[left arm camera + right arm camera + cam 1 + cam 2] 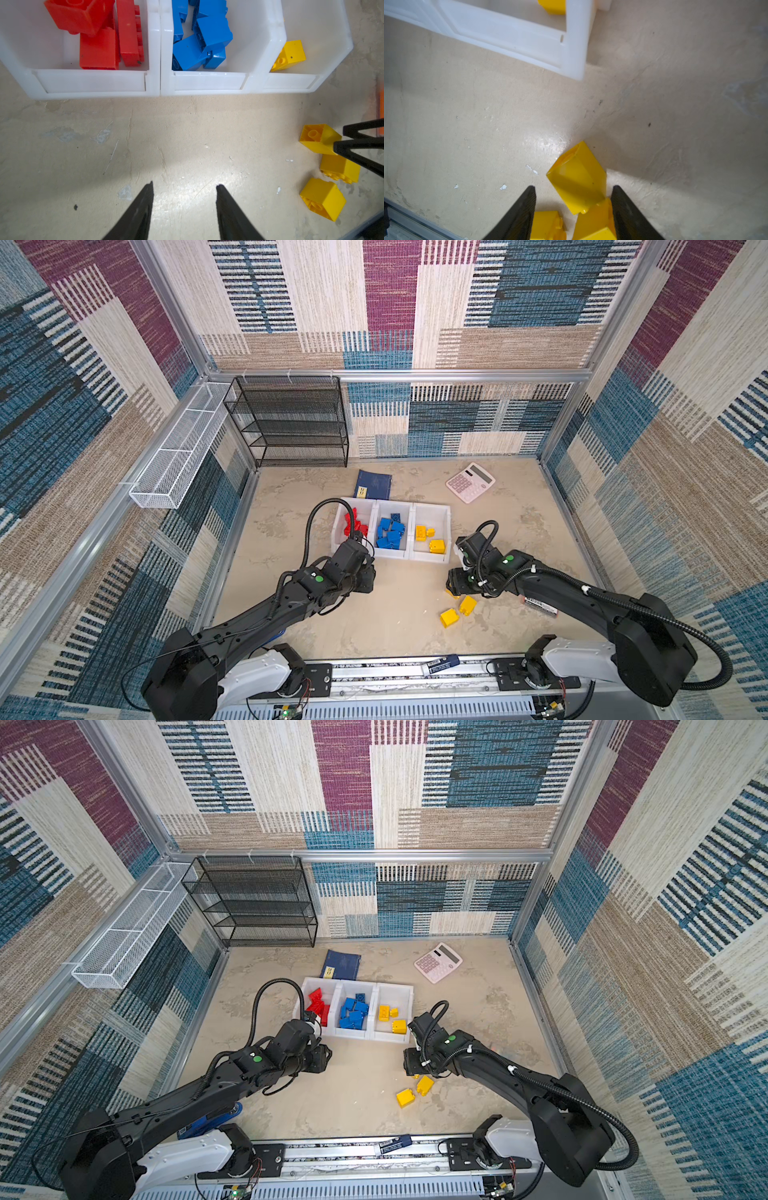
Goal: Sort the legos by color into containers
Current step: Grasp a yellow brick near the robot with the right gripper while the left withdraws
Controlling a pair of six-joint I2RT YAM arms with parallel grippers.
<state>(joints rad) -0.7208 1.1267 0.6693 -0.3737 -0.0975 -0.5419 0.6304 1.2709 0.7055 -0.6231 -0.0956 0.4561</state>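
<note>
The containers are three joined white bins. Red legos lie in the left bin, blue legos in the middle one and yellow legos in the right one. Three more yellow legos lie on the floor in front of the right bin: two apart and one between the fingers of my right gripper. That gripper is open, with a gap on one side of the brick. My left gripper is open over bare floor before the red and blue bins, holding nothing.
A dark-blue booklet lies behind the bins and a pink calculator at the back right. A black mesh rack and a white wire basket stand at the back left. An orange-red item lies under the right arm.
</note>
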